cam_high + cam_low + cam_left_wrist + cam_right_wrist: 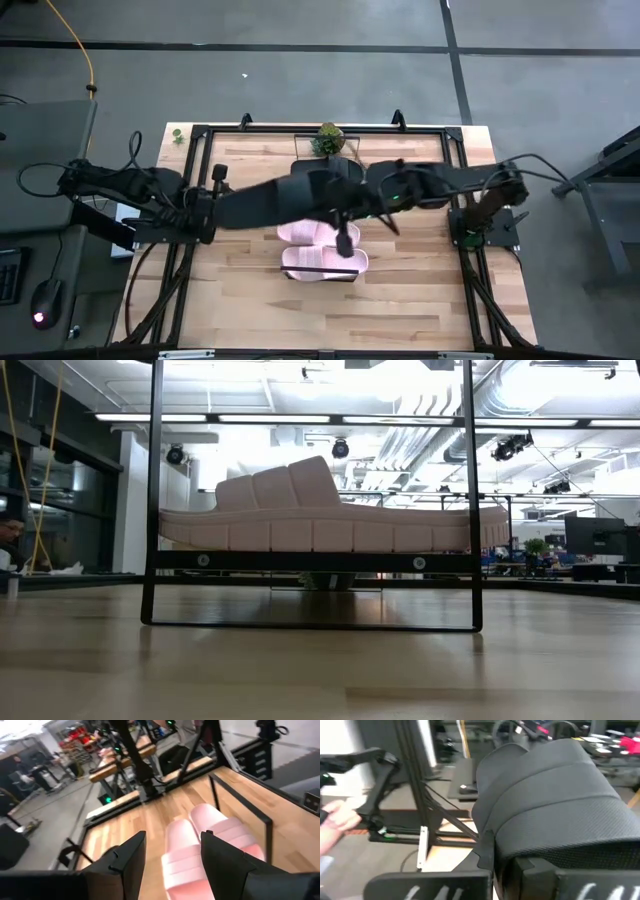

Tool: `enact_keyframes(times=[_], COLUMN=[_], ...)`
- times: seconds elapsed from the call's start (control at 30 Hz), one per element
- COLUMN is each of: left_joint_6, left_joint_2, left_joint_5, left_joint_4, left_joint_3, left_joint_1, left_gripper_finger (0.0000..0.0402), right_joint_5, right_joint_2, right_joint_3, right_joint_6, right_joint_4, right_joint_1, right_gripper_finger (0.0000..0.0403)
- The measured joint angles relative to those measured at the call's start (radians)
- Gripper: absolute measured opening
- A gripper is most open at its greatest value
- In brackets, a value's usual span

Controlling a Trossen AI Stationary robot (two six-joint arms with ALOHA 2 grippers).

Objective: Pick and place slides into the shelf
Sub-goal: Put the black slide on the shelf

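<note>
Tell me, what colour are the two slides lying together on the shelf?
Pale pink slides; the left wrist view shows them best.

2 slides (322, 248) side by side on raised shelf

The light-wood plank tabletop (420, 300) carries a thin black metal frame (455, 135) along its edges; two pale pink slides (325, 262) lie side by side on a raised shelf near its middle, a small green plant (327, 139) at the far edge
</note>
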Motion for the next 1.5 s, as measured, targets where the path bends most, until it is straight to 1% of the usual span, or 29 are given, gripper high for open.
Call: enact_keyframes(times=[0.17,0.43,0.57,0.67,0.77,0.87,1.0,1.13,1.27,1.37,1.43,1.5], left_joint_6=[-0.014,-0.04,-0.05,-0.052,-0.052,-0.053,-0.063,-0.129,-0.214,-0.262,-0.29,-0.309], left_joint_2=[-0.035,-0.097,-0.11,-0.112,-0.111,-0.111,-0.111,-0.111,-0.111,-0.111,-0.111,-0.111], left_joint_5=[-0.045,-0.048,-0.048,-0.048,-0.048,-0.048,-0.048,-0.081,-0.085,-0.086,-0.116,-0.152], left_joint_4=[0.002,-0.041,-0.054,-0.059,-0.065,-0.065,-0.065,-0.064,-0.055,-0.05,-0.039,-0.028], left_joint_3=[0.0,0.0,0.0,0.0,0.0,0.0,0.0,0.0,-0.014,-0.036,-0.061,-0.097], left_joint_1=[0.0,0.0,0.0,0.0,0.0,0.0,0.0,0.0,-0.001,0.0,-0.001,0.0], left_gripper_finger=[0.0172,0.0172,0.0172,0.0172,0.0172,0.0172,0.0172,0.0172,0.0172,0.0172,0.0172,0.0172], right_joint_5=[0.067,0.155,0.177,0.219,0.232,0.247,0.238,0.22,0.161,0.158,0.169,0.159], right_joint_2=[-0.079,-0.238,-0.308,-0.368,-0.454,-0.567,-0.718,-0.829,-0.864,-0.865,-0.859,-0.857], right_joint_3=[0.0,0.0,0.0,-0.049,-0.161,-0.343,-0.626,-0.872,-1.05,-1.15,-1.213,-1.271], right_joint_6=[0.008,0.018,0.005,0.024,0.029,0.055,0.054,0.059,0.064,0.069,0.077,0.079], right_joint_4=[-0.103,-0.261,-0.349,-0.362,-0.345,-0.24,-0.006,0.217,0.427,0.544,0.613,0.682], right_joint_1=[0.0,0.0,0.0,0.0,0.0,0.0,0.0,0.0,0.002,0.002,-0.004,-0.01], right_gripper_finger=[0.0,0.0,0.0,0.0,0.0,0.0,0.0,0.0,0.0,0.0,0.0,0.0])
